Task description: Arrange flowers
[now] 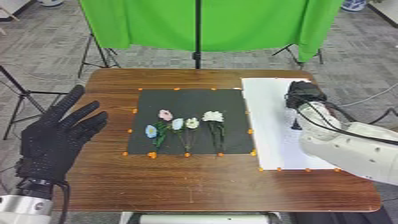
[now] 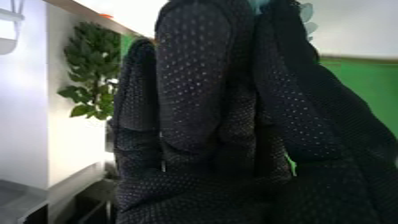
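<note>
- Over at 2 o'clock in the head view, the right hand is above the white sheet, its fingertips hard to make out.
- From the wrist, its fingers and thumb come together at their tips, pinching a pale blue thing with scalloped edges; most of it is hidden behind the glove, so I can't say for sure it's a bloom.
- A small dark shape sits at 6 o'clock from that hand, too blurred to name.
- Two blue-and-white containers stand on the floor, at 11 and 1 o'clock, both cut off; what's inside I can't tell.
- The left hand, at 8 o'clock, has its fingers open and spread, in black mesh-like fabric.
- The flowers lie on a matte black sheet: a blue one at 8 o'clock, a ruffled pink one at 10, a pale blue one and a creamy one near the middle, a fuller white one at 2. Thin green stems point towards 6.
- The bench is brown, grained wood; smooth green cloth hangs at 12.
</note>
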